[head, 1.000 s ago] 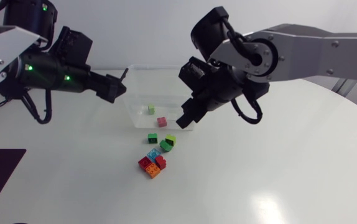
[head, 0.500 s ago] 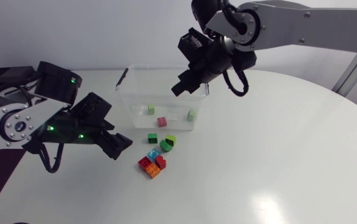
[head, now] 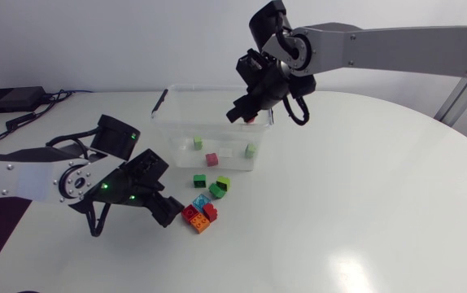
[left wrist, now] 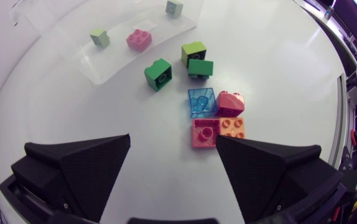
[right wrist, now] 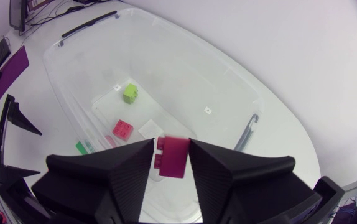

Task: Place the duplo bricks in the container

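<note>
Over the container, plain only from the right wrist: magenta brick pinched in right gripper. Before the container, from the left wrist: left gripper spread wide, loose bricks just ahead.

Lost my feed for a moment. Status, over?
Left gripper open, at the loose bricks. Right gripper shut on dark red brick, over clear container. Nothing in the way.

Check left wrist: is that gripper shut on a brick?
No, the left gripper is open with nothing between its fingers; the red brick lies on the table just ahead of it.
</note>
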`<state>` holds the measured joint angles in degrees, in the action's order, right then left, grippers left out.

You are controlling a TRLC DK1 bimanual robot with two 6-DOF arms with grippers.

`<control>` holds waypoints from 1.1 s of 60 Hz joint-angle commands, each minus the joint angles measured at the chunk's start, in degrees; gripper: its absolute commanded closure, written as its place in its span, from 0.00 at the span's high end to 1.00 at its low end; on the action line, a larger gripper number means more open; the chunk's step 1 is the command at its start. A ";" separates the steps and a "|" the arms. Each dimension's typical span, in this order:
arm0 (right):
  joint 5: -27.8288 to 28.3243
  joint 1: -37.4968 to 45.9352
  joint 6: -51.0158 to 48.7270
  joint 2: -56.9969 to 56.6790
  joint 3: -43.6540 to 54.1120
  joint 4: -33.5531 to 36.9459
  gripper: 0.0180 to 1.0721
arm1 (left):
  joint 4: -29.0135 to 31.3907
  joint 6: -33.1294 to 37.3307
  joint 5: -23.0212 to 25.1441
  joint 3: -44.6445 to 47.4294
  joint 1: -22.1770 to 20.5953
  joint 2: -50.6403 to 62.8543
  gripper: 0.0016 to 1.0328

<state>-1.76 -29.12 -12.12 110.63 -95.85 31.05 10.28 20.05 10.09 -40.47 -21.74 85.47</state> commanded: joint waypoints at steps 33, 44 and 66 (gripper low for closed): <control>-0.35 1.09 0.69 -7.36 5.68 -1.08 0.82 | -5.80 -0.54 -3.85 0.39 -3.31 9.89 0.93; -0.35 0.82 0.52 -10.17 7.96 -1.08 0.82 | -5.98 0.07 -4.02 0.30 -1.11 8.75 0.93; -0.35 0.03 0.08 -12.28 11.30 -1.08 0.82 | 0.35 -2.48 -2.79 -1.63 -1.47 0.49 0.93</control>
<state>-1.78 -28.51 -11.99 100.16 -86.67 30.20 9.23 19.27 6.39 -40.93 -22.83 87.70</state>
